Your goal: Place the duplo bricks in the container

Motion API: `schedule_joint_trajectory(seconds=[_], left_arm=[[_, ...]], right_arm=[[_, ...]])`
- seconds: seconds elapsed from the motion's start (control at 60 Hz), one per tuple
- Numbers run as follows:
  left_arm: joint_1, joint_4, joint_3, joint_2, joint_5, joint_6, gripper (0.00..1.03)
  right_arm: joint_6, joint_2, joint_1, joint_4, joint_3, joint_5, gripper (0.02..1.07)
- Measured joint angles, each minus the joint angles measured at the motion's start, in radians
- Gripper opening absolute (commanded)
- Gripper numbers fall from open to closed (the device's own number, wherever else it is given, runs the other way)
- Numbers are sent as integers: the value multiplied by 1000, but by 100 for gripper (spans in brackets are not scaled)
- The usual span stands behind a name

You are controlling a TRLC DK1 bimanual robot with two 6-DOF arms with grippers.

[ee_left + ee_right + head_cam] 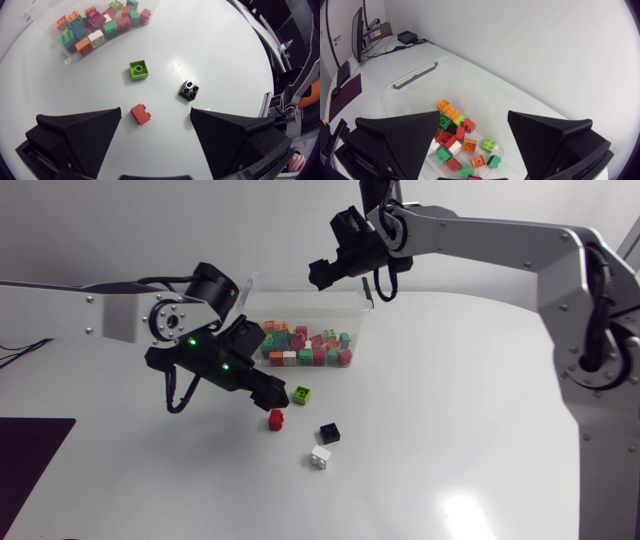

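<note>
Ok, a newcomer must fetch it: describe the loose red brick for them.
Find the clear container at the table's far side; four loose bricks lie before it. The red brick lies just below the left gripper, the only red one beside the lime brick, black brick and white brick.

All three views downward onto container [300, 298]

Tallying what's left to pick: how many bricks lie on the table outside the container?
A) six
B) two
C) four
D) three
C: the head view shows a green brick, red brick, black brick and white brick lying loose outside the container.
</note>
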Motion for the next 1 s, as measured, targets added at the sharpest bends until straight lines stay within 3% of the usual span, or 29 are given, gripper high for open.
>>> schedule_joint_trajectory(seconds=[0.283,0.533,0.767,0.967,1.0], left_arm=[[-51,-38,28,168,-79,-131,90],[-58,-12,66,253,-143,-235,85],[-68,12,75,268,-203,-300,63],[-93,9,97,270,-242,-336,54],[-98,7,101,272,-253,-344,46]], right_arm=[[16,-310,-47,27,-356,8,102],[22,-539,-49,43,-711,41,102],[-17,-702,6,69,-996,138,102],[-31,-775,42,67,-1095,172,102],[-32,-779,44,67,-1105,175,102]])
